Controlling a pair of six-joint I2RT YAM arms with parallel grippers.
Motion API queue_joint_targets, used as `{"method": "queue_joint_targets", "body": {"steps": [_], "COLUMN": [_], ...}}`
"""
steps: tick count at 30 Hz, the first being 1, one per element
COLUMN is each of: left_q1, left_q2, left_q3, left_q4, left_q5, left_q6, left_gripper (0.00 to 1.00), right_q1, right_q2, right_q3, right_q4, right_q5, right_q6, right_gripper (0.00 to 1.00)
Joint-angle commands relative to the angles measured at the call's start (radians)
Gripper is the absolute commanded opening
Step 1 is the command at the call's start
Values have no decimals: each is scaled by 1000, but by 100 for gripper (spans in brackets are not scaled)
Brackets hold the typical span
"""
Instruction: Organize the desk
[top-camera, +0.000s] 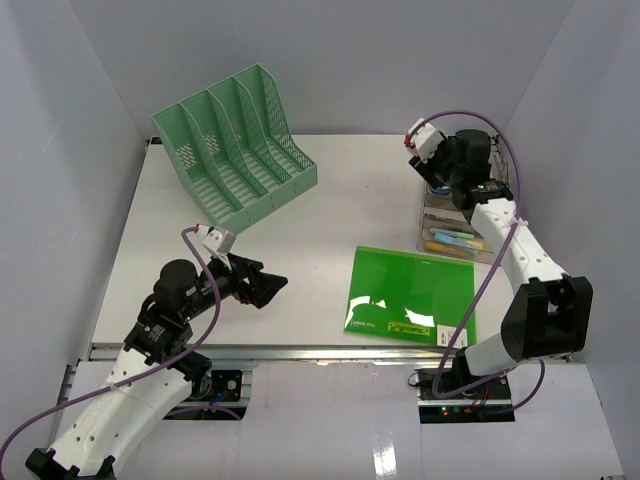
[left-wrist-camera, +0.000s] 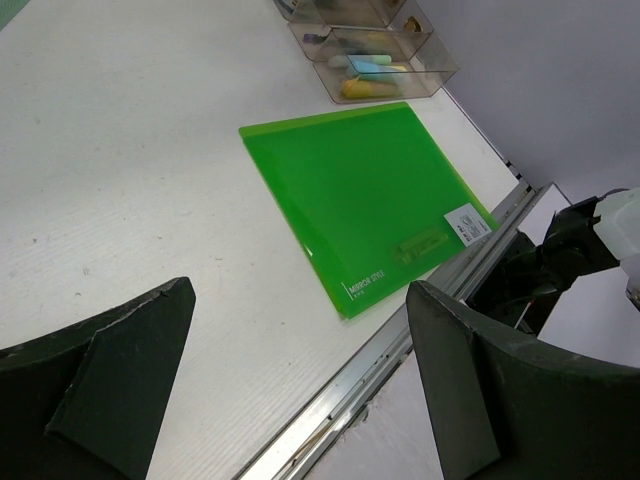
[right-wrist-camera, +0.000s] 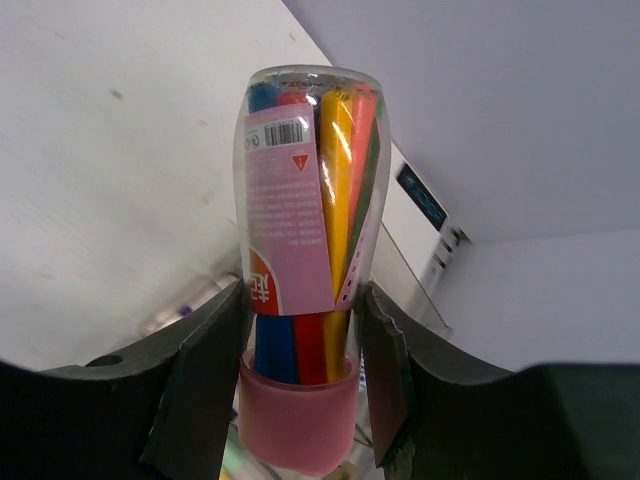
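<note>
The desk (top-camera: 300, 225) is a white tabletop with a silver rail (top-camera: 300, 352) along its front edge. My right gripper (top-camera: 440, 170) hangs at the back right, over a clear plastic organizer (top-camera: 455, 235). In the right wrist view it (right-wrist-camera: 300, 305) is shut on a clear tube of coloured pens (right-wrist-camera: 305, 180) with a pink cap, one finger pressed on each side. My left gripper (top-camera: 265, 285) hovers high over the front left of the desk (left-wrist-camera: 120, 150), open wide (left-wrist-camera: 300, 300) with nothing between its fingers. A green folder (top-camera: 412, 295) lies flat at the front right.
A mint-green file rack (top-camera: 235, 145) with several slots stands at the back left. The organizer (left-wrist-camera: 380, 65) holds small stationery items. The folder (left-wrist-camera: 360, 195) lies close to the front rail (left-wrist-camera: 400, 340). Pale grey walls close in the back and sides.
</note>
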Motion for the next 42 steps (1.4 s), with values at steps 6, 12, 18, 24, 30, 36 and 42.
{"method": "queue_joint_targets", "body": {"steps": [6, 12, 18, 24, 30, 36, 42], "left_q1": [0, -1, 1, 0, -1, -1, 1], "left_q2": [2, 9, 22, 40, 52, 62, 63], "left_q3": [5, 5, 5, 2, 0, -1, 2], "left_q4": [5, 7, 10, 8, 7, 10, 9], "left_q5": [14, 21, 30, 27, 21, 13, 10], "left_q6": [3, 5, 6, 3, -4, -8, -5], "left_gripper": [98, 98, 98, 98, 98, 98, 98], "right_q1": [-305, -440, -473, -472, -468, -445, -433], "right_q2": [199, 287, 395, 495, 631, 669, 727], "right_q3": [138, 197, 246, 360, 497, 516, 580], "right_q4": [82, 87, 86, 101, 58, 0, -63], "right_q5": [-46, -108, -129, -202, -277, -383, -429], "right_q6": [-163, -149, -192, -217, -303, -508, -657], "right_gripper": [8, 8, 9, 13, 19, 22, 26]}}
